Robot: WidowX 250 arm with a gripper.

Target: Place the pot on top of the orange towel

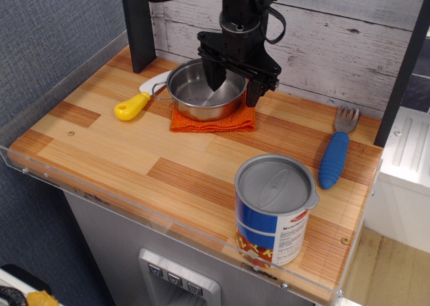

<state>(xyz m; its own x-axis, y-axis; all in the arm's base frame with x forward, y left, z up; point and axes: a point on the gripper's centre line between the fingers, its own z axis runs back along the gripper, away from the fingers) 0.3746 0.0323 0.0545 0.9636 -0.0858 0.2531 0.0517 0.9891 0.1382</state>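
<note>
The shiny steel pot (201, 94) sits upright on the orange towel (216, 121) at the back middle of the wooden table. The towel shows in front of and to the right of the pot. My black gripper (233, 87) hangs over the pot's right rim with its jaws spread wide, one finger (213, 77) above the pot's inside and the other (253, 93) outside the right rim. It holds nothing.
A yellow-handled tool (132, 105) lies left of the pot, its white blade near the pot's handle. A blue-handled fork (335, 155) lies at the right. A blue-and-white can (275, 209) stands at the front right. A black post (138, 23) rises at the back left.
</note>
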